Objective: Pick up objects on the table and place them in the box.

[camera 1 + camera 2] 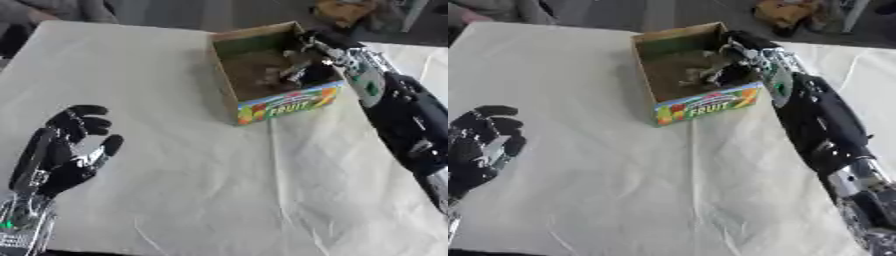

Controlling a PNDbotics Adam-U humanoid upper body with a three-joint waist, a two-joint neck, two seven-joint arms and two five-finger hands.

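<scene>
Resting near the left edge of the table (175,200), the left hand (66,150) stands palm facing right, fingers loosely curled and holding nothing. Farther right, the box (284,106) sits askew, its long axis running from near left to far right, its printed side facing near. The right hand (311,52) reaches down inside it; whether its fingers hold anything cannot be told.
</scene>
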